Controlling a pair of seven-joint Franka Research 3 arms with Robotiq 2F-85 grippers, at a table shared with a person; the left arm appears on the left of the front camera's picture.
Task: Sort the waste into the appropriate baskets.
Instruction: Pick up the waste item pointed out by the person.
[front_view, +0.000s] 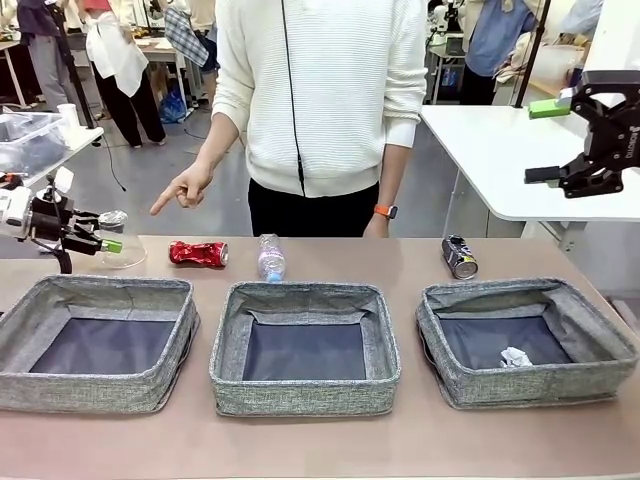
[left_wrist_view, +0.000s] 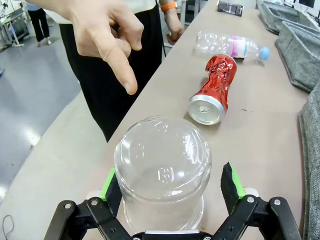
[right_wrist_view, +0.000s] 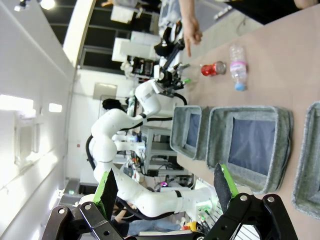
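The clear plastic cup (left_wrist_view: 162, 155) sits at the desk's (front_view: 320, 440) far left corner, behind the left basket (front_view: 100, 345). It seems to stand mouth down, axis upright, rounded base on top. The left gripper (left_wrist_view: 170, 175) straddles it, fingers spread, pads just beside its wall. It looks light, thin, slippery and easily crushed, so a gentle pinch across the middle should suit. The right gripper (front_view: 547, 142) hangs spread and empty above the desk's right edge
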